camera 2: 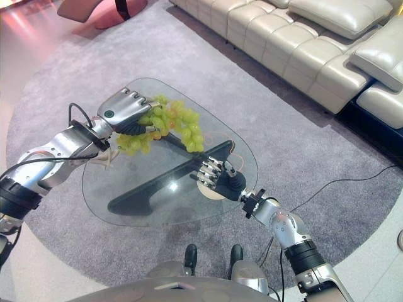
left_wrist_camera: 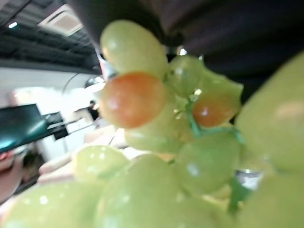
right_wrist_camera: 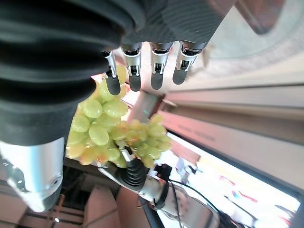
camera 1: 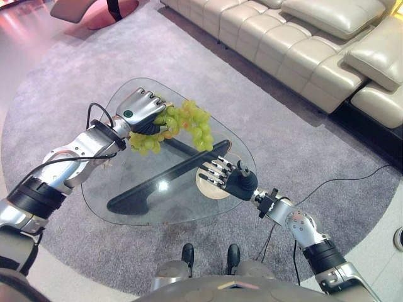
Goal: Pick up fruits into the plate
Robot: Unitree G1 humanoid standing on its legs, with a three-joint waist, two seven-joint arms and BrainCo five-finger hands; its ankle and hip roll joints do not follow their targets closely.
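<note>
With fingers curled around the grapes (camera 1: 182, 123), the left hand (camera 1: 140, 108) holds the bunch up over the far part of the glass table (camera 1: 126, 189), arm reaching in bent from the left. Right hand (camera 1: 220, 173), fingers straight and relaxed, hovers flat over the plate (camera 1: 211, 189) near the table's right edge.

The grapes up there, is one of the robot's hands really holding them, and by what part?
Yes. The left hand is curled round the middle of the bunch of green grapes; the rest hangs free above the glass table. The right hand holds nothing, fingers straight over the plate.
</note>
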